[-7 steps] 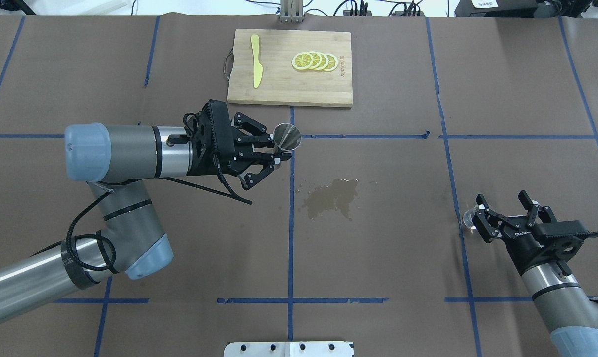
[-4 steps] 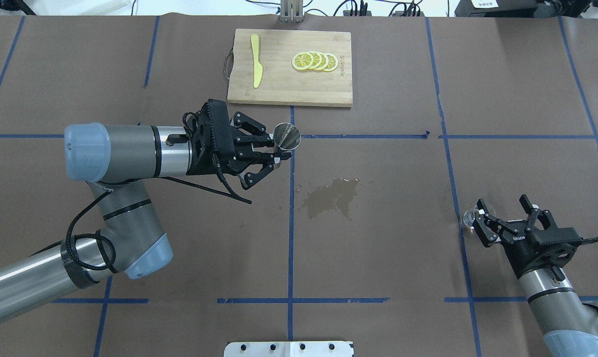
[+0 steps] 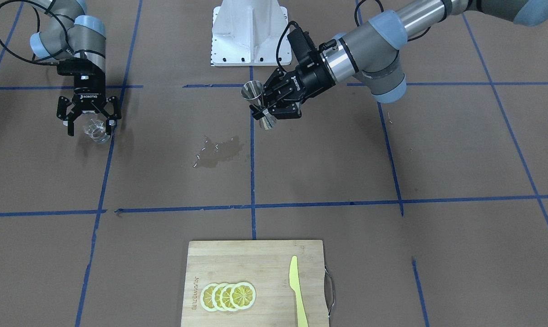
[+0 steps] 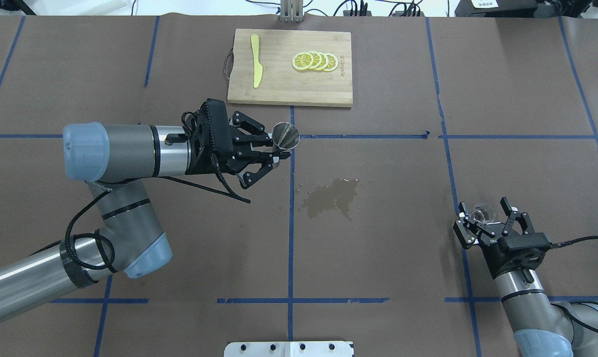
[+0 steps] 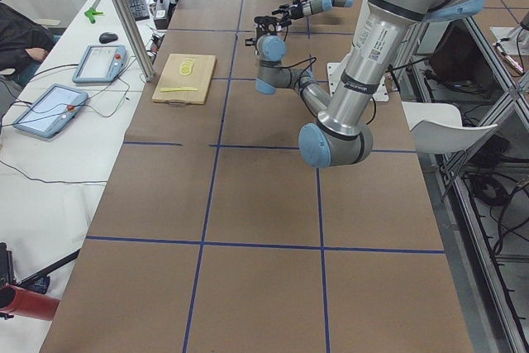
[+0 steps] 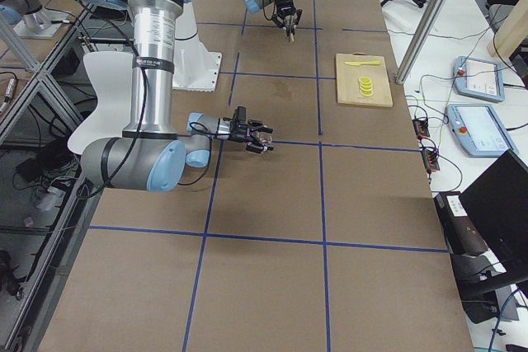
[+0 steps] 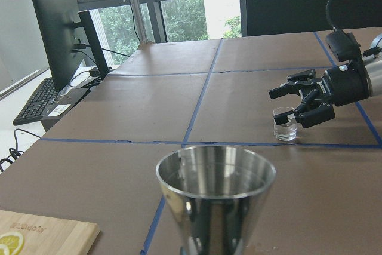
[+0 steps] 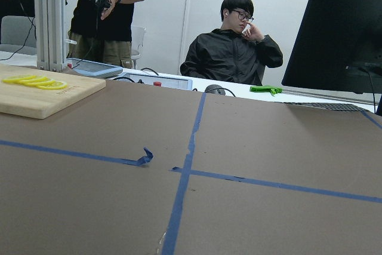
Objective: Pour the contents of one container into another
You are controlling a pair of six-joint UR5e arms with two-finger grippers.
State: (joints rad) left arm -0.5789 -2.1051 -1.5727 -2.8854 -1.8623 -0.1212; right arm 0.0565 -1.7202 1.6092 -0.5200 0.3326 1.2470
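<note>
Steel jigger (image 3: 252, 91) upright, clamped at waist by left gripper (image 3: 261, 110), held clear of table (image 3: 392, 159). Glass beaker (image 3: 97, 132) on table between wide-spread fingers of right gripper (image 3: 91, 128), not clasped.

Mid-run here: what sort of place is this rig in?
Likely a robotics lab test cell: table gridded with blue tape, teach pendants on a side bench, a seated operator by a monitor.
</note>
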